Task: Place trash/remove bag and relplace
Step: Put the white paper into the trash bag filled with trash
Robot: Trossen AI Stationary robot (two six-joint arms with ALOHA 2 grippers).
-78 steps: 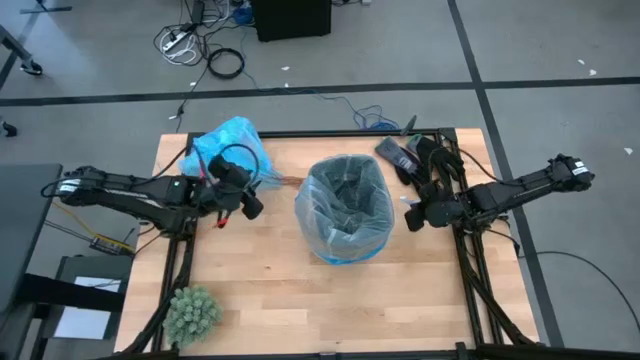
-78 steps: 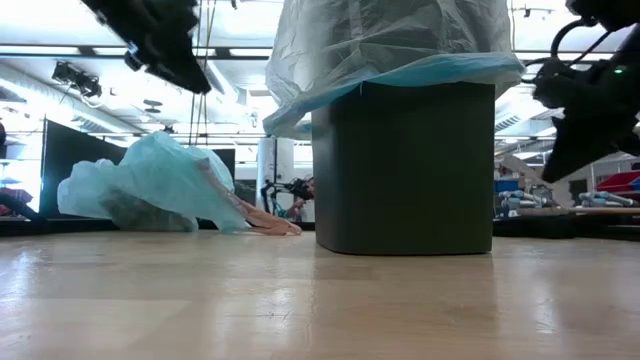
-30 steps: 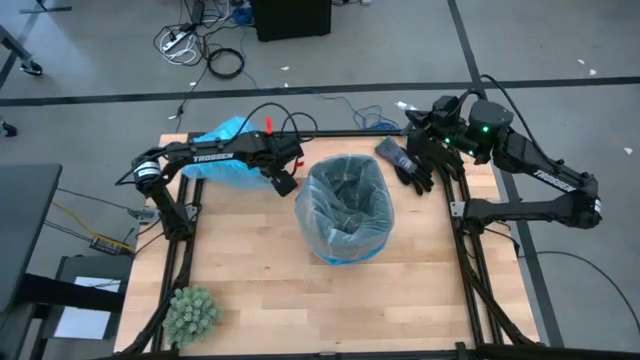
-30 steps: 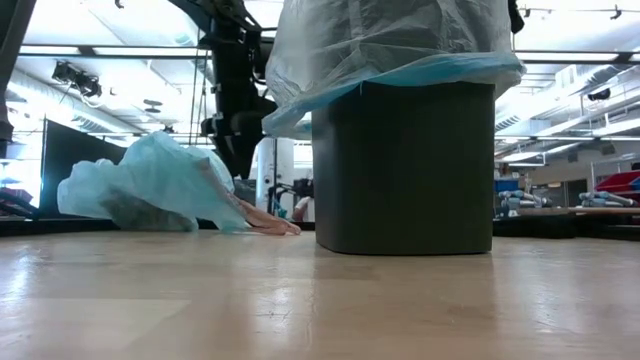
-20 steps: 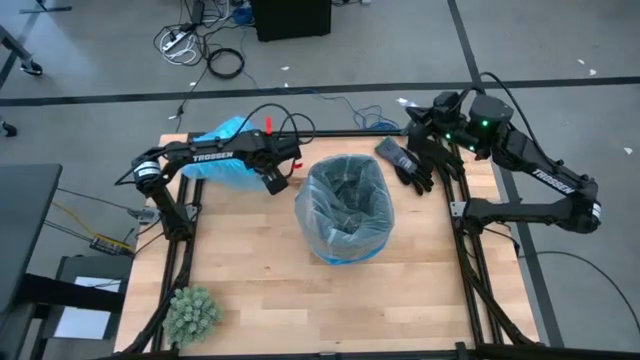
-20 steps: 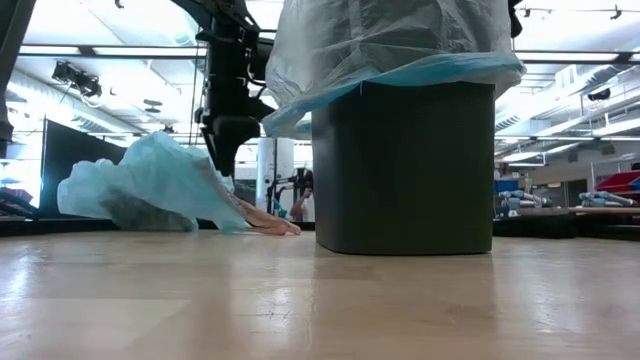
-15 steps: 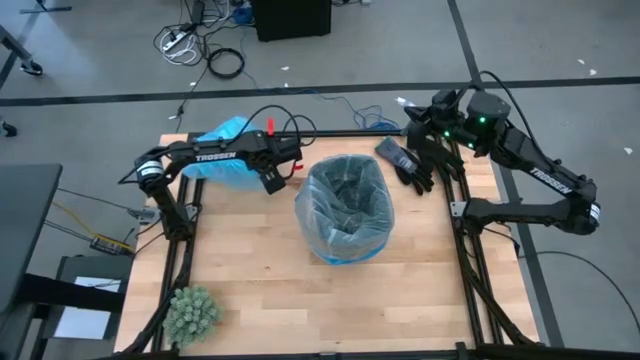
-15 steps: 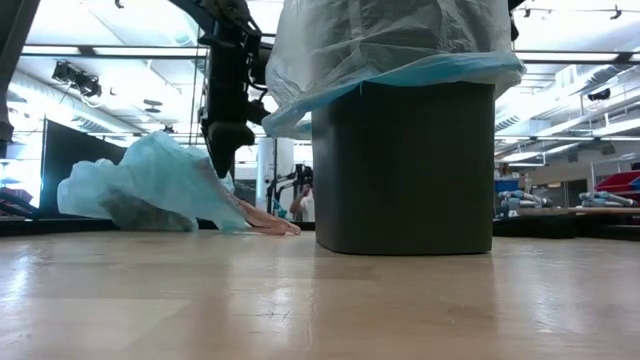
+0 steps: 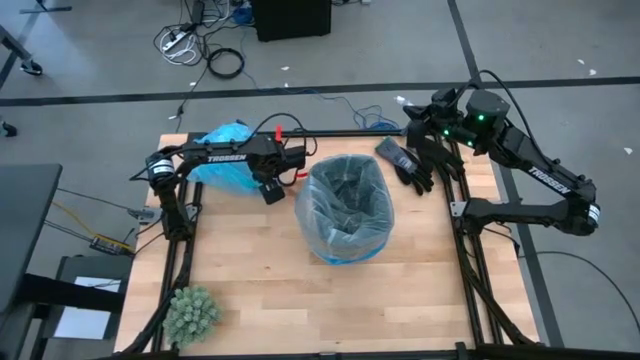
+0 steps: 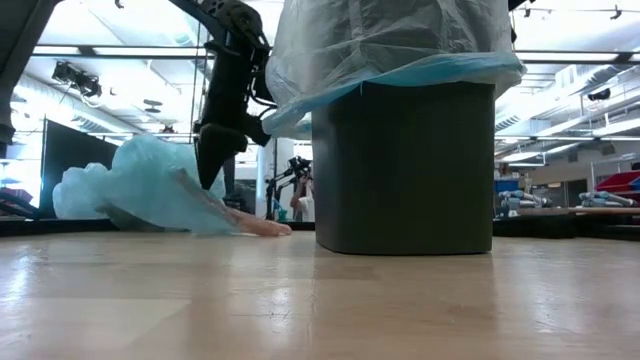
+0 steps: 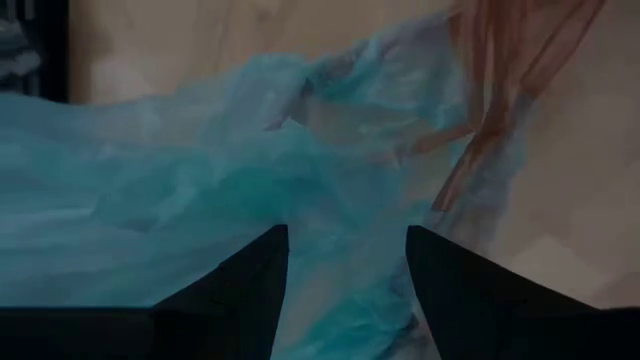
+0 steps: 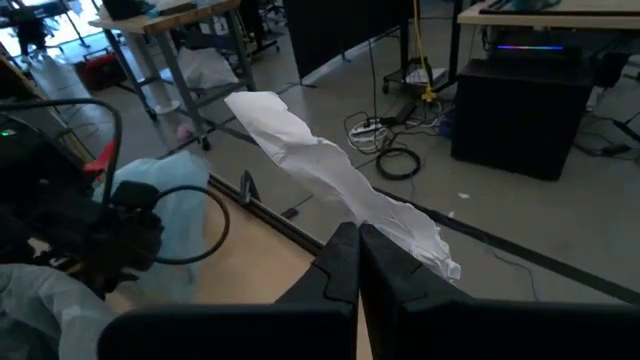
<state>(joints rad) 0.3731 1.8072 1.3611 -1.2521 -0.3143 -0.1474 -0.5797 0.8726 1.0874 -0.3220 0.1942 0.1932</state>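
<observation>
High view: we see the left gripper (image 9: 272, 190) over the far-left part of the light wooden table (image 9: 260, 290), right at the edge of the crumpled bright sky-blue plastic bin liner (image 9: 222, 160) lying there, beside the dark bin lined with a paler grey-blue clear plastic bag (image 9: 346, 210) at table centre. The right gripper (image 9: 412, 122) is raised over the far-right corner, near a dark crumpled bundle (image 9: 405, 160); a green spiky plant ball (image 9: 190, 314) sits at the near-left corner. Low view: left gripper (image 10: 212, 165) hangs just in front of the blue liner (image 10: 150, 190), which rests on the tabletop left of the bin (image 10: 405, 165). Left wrist view: fingers (image 11: 250, 280) apart, jaws open, blue liner (image 11: 200, 200) spread under and between them, nothing visibly pinched; thin brownish strands (image 11: 500, 80) lie on the wood by the liner. Right wrist view: right gripper (image 12: 358, 262) jaws closed, pinching a long crinkled white paper piece (image 12: 330, 170) that sticks out ahead; the blue liner (image 12: 165, 215) and the left arm show below.
</observation>
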